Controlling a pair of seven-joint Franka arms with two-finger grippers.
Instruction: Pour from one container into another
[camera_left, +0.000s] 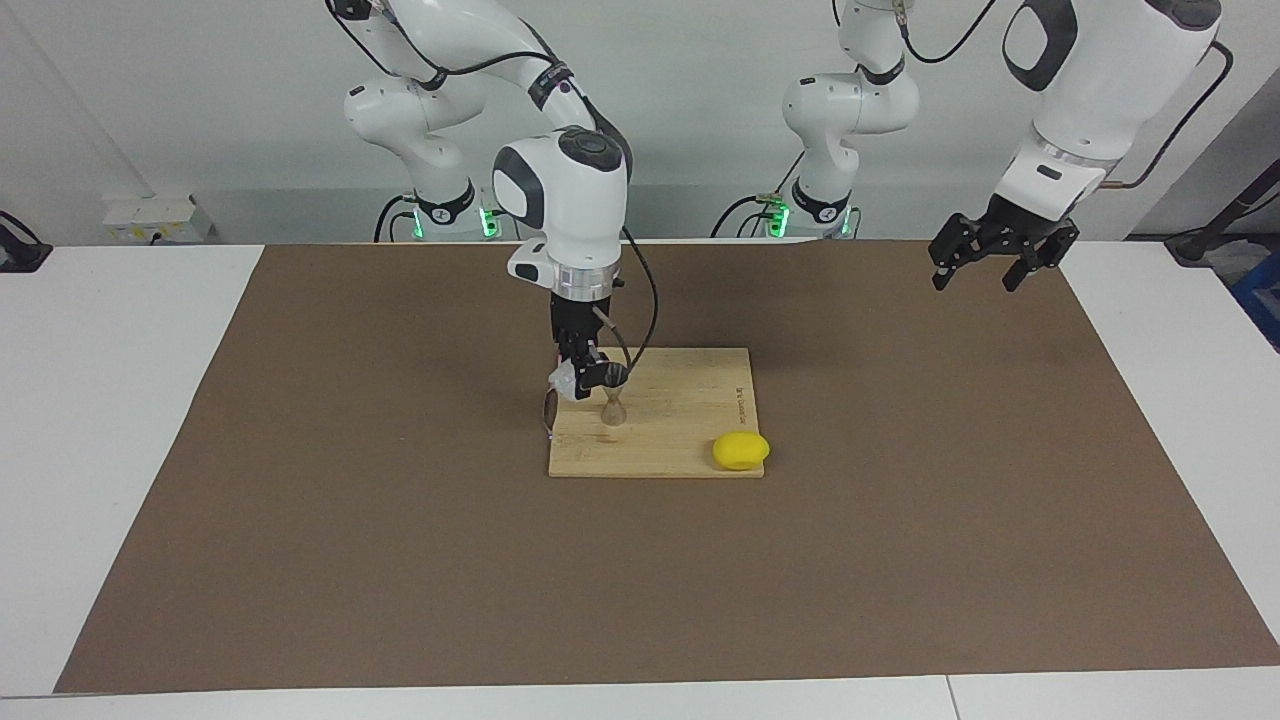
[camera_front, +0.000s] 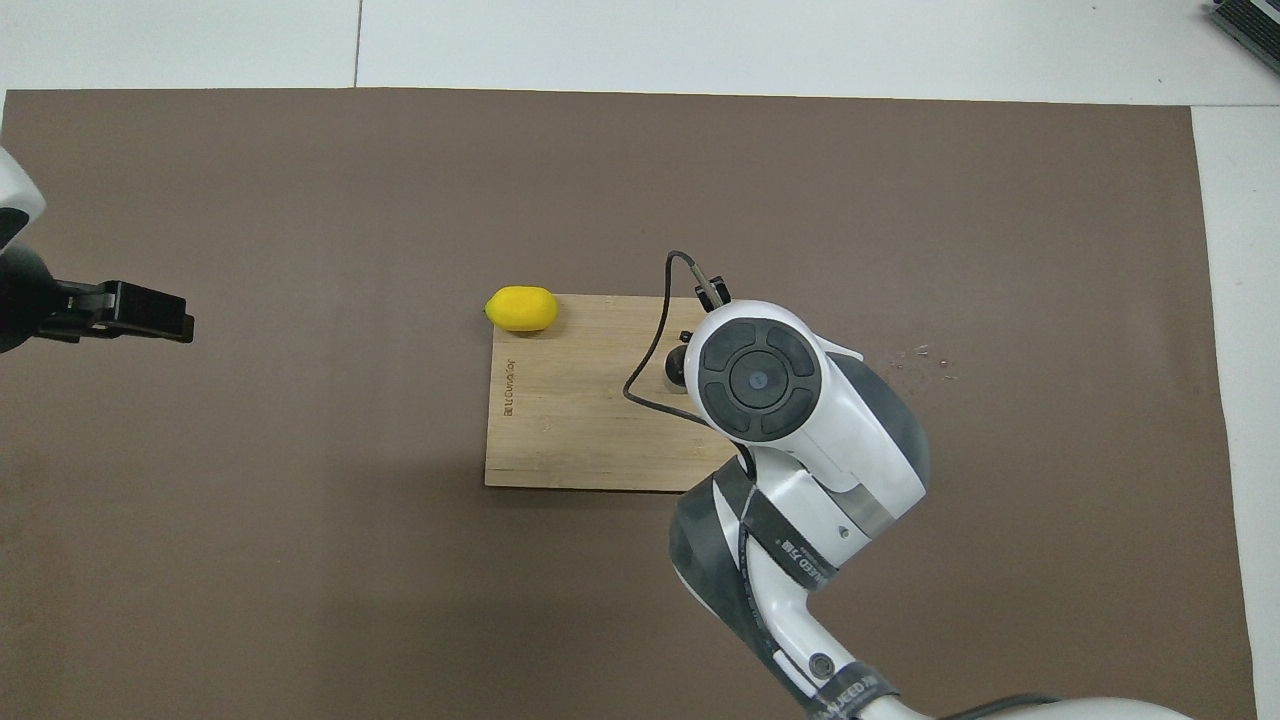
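Facing view: right gripper (camera_left: 585, 375) tips clear cup (camera_left: 566, 381) over jigger (camera_left: 613, 408)

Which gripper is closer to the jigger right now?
Right. The right gripper, holding the clear cup, is right above the jigger; the left gripper hangs open over the mat's left-arm end.

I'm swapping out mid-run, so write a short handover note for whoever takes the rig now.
Right claw: shut on the clear cup, tipped over the jigger.
Left claw: open, empty, waiting in the air over the mat's left-arm end.
Jigger stands upright on the cutting board; lemon on the board's corner.
Done: cup lifted and tilted.
Left: finish pouring, set the cup down.
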